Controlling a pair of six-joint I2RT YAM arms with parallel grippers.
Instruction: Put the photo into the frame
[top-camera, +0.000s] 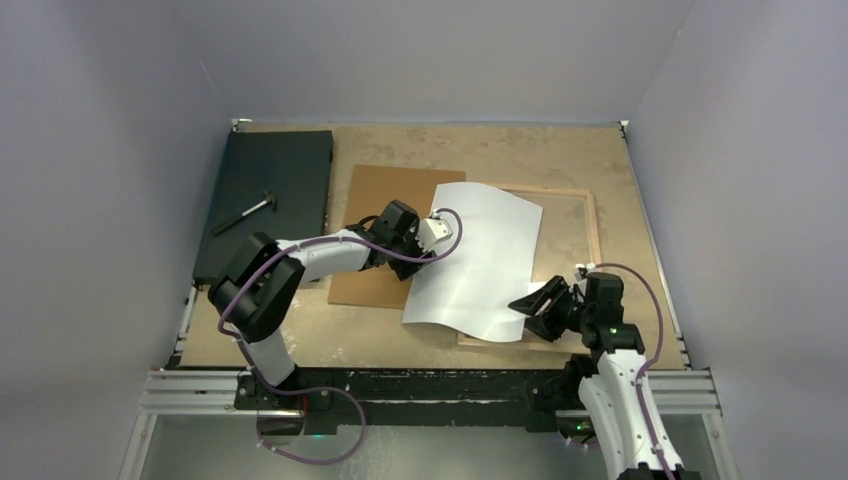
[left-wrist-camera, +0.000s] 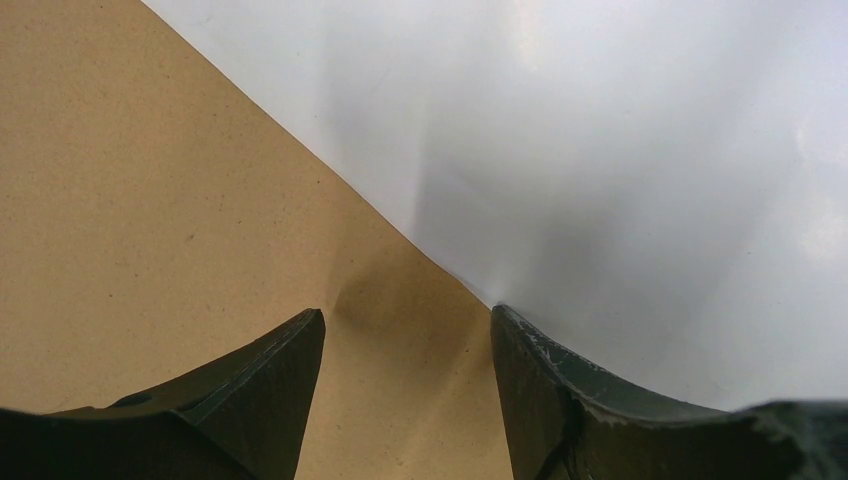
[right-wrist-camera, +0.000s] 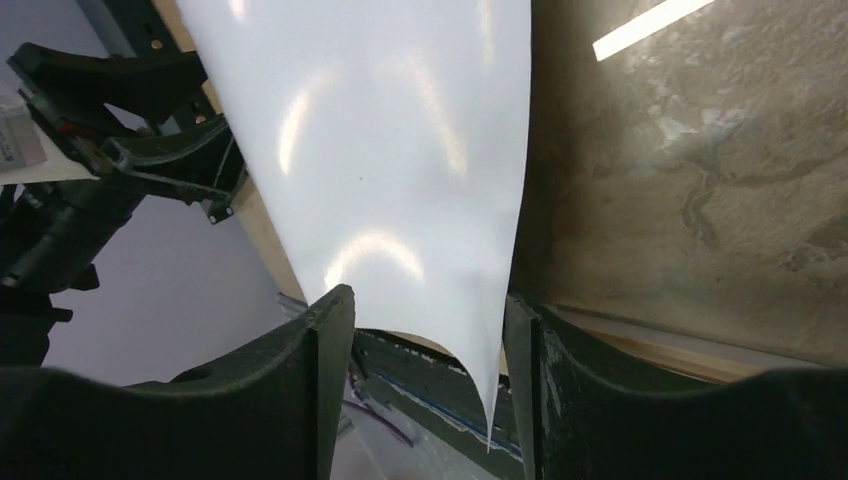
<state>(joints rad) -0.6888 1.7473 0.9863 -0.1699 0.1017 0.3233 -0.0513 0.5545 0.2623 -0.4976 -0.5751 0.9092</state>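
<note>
The large glossy photo (top-camera: 480, 260), white back up, lay curled half over the thin light-wood frame (top-camera: 592, 225). My left claw (left-wrist-camera: 406, 313) stood open at its edge and my right claw (right-wrist-camera: 428, 297) open around its near corner, probably to align it.

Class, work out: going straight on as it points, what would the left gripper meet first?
Probably the photo, its edge just ahead of the left gripper over the backing panel; depth unclear.
</note>
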